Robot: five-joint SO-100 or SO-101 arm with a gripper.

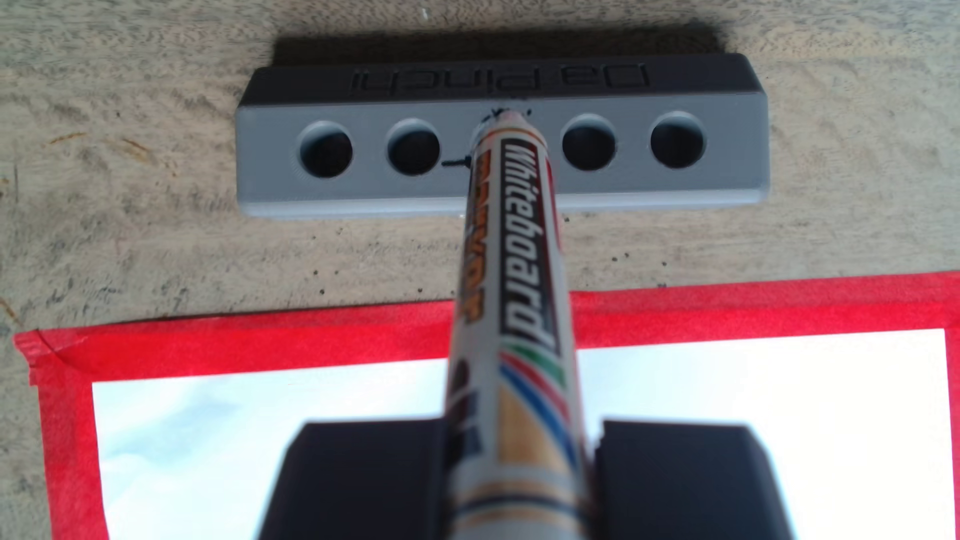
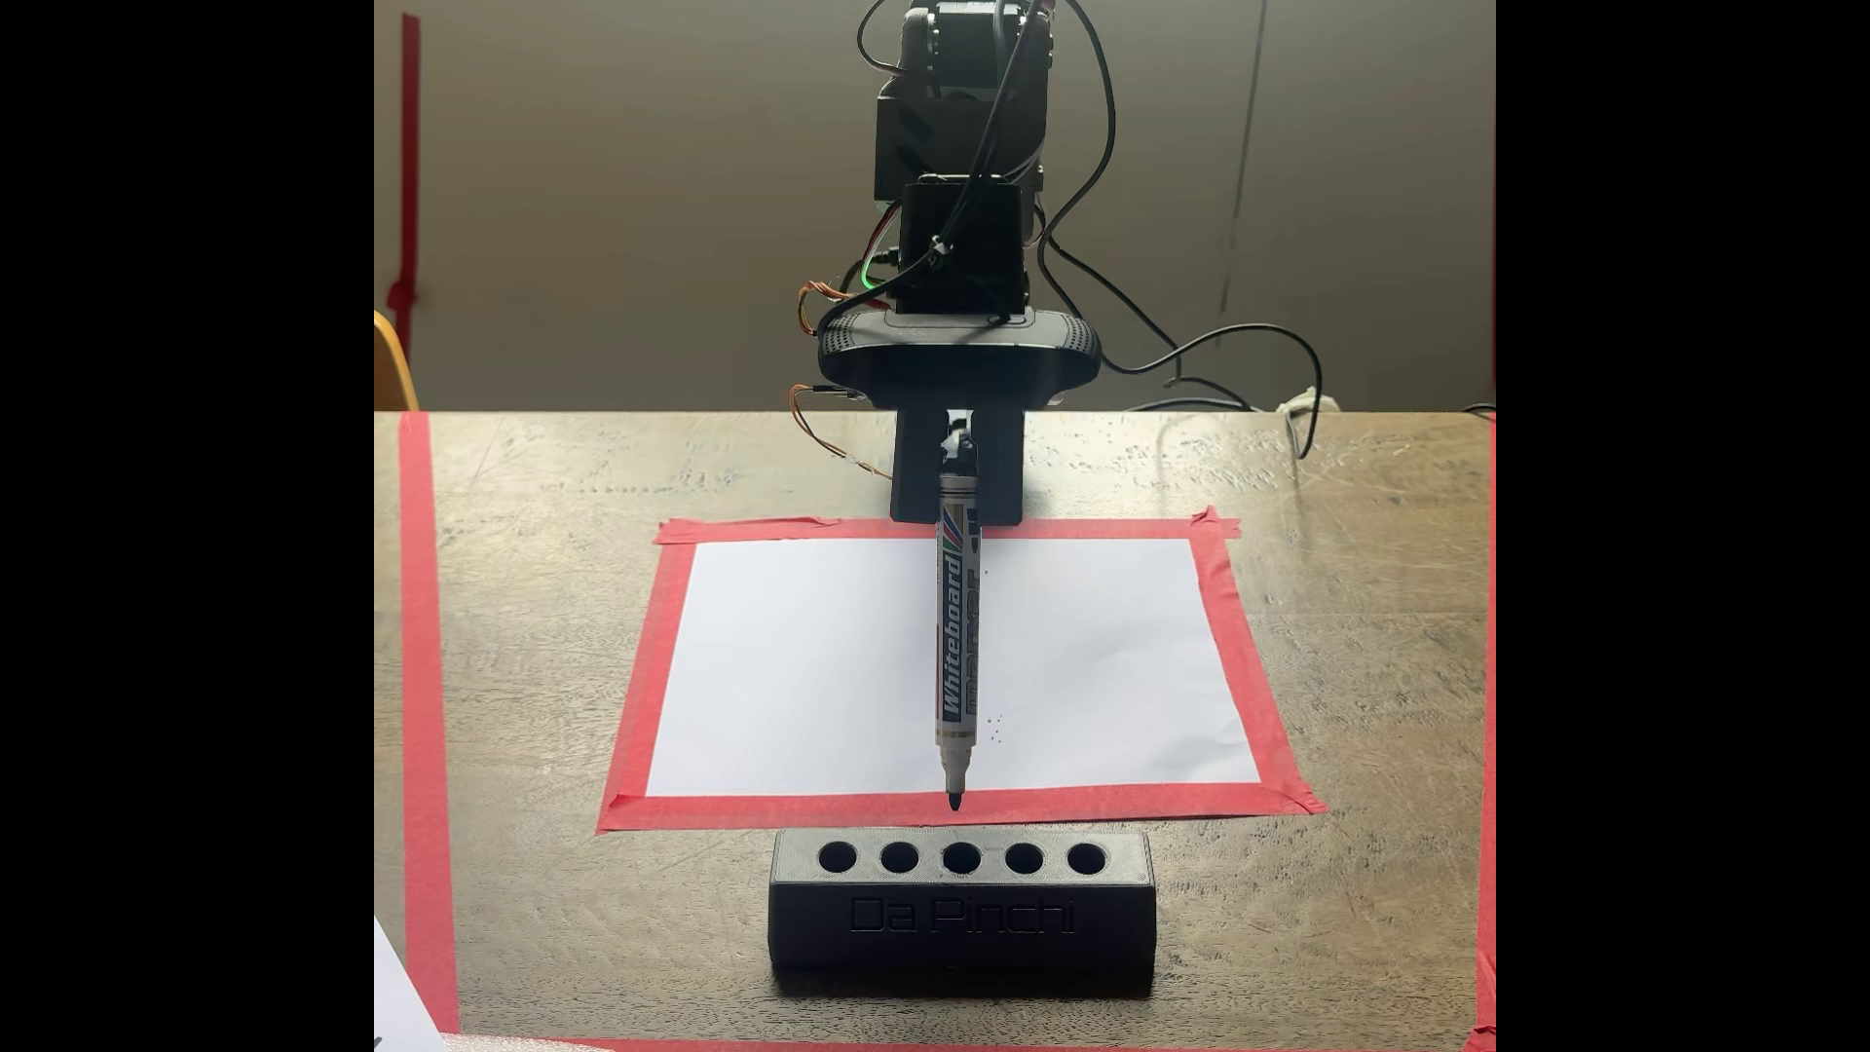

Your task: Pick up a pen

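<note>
The pen [image 2: 956, 647] is a white marker with "Whiteboard marker" lettering and coloured stripes. It hangs tip-down in the fixed view, with my gripper [image 2: 956, 496] shut on its upper end. Its dark tip is fully visible, a little above the top of the dark holder block [image 2: 961, 921]. In the wrist view the pen [image 1: 511, 322] runs from between my two dark fingers [image 1: 363, 483] up to the holder [image 1: 270, 176], where its tip covers the middle hole. My gripper [image 1: 519, 483] clamps the barrel from both sides.
The holder reads "Da Pinchi" and has several round holes along its top. Behind it a white sheet [image 2: 810, 658] is fixed to the wooden table [image 2: 1366, 607] with red tape [image 2: 648, 668]. More red tape [image 2: 425, 708] runs along the table's left side, and cables [image 2: 1214, 354] trail behind the arm.
</note>
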